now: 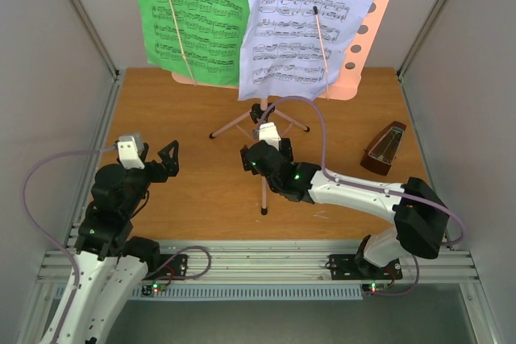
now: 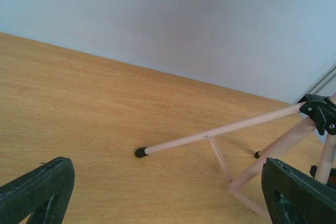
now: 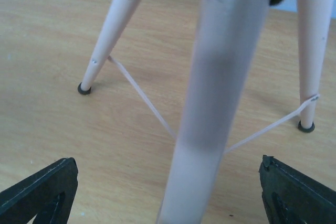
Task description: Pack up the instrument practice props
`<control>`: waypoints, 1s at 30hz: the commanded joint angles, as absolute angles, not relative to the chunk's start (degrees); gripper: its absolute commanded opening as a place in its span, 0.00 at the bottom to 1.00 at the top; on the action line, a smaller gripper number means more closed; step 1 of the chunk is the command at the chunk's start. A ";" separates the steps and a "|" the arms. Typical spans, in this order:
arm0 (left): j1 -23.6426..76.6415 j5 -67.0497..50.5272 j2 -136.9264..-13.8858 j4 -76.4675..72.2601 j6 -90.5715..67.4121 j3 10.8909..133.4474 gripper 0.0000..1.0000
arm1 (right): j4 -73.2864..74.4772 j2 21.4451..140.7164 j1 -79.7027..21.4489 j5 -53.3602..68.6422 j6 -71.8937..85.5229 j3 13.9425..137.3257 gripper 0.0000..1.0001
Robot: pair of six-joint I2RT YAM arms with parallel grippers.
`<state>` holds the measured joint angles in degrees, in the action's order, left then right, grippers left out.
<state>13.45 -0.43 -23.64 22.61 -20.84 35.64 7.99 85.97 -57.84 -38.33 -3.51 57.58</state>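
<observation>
The pink tripod music stand point(image 1: 364, 38) stands at the back of the wooden table. A green music sheet point(image 1: 193, 14) and a white music sheet point(image 1: 310, 22) rest on its desk, each under a thin holder arm. The reddish-brown metronome point(image 1: 384, 149) sits on the table at the right. My right gripper point(image 1: 264, 149) is open, its fingers on either side of the stand's front leg point(image 3: 220, 77) without gripping it. My left gripper point(image 1: 161, 163) is open and empty, left of the tripod, facing a black-footed leg point(image 2: 220, 129).
Grey walls with metal frame posts close in the table on the left, right and back. An aluminium rail point(image 1: 258, 259) runs along the near edge by the arm bases. Bare wood point(image 1: 193, 199) lies between the two arms.
</observation>
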 commanded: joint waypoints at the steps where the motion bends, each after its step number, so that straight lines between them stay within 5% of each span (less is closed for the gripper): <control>1: 13.25 1.92 -22.38 26.71 -22.40 38.88 0.98 | 4.95 81.31 -57.74 -32.58 -10.28 55.51 0.98; 16: 13.15 -9.15 -24.86 42.66 -22.23 52.82 0.99 | 20.10 56.84 -55.67 -15.50 -12.82 43.42 0.99; 23: 13.22 -18.42 -30.80 47.03 -18.65 57.47 0.99 | 31.09 47.11 -41.75 -7.68 -7.00 43.06 0.99; 30: 13.90 -30.22 -36.78 39.30 -23.04 57.21 0.85 | 39.85 43.69 -20.08 3.11 -3.35 48.17 0.99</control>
<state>13.47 -21.45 -34.00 44.71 -21.08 56.29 32.95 44.73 -29.23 -6.02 -6.81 43.99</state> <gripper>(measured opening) 0.869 0.985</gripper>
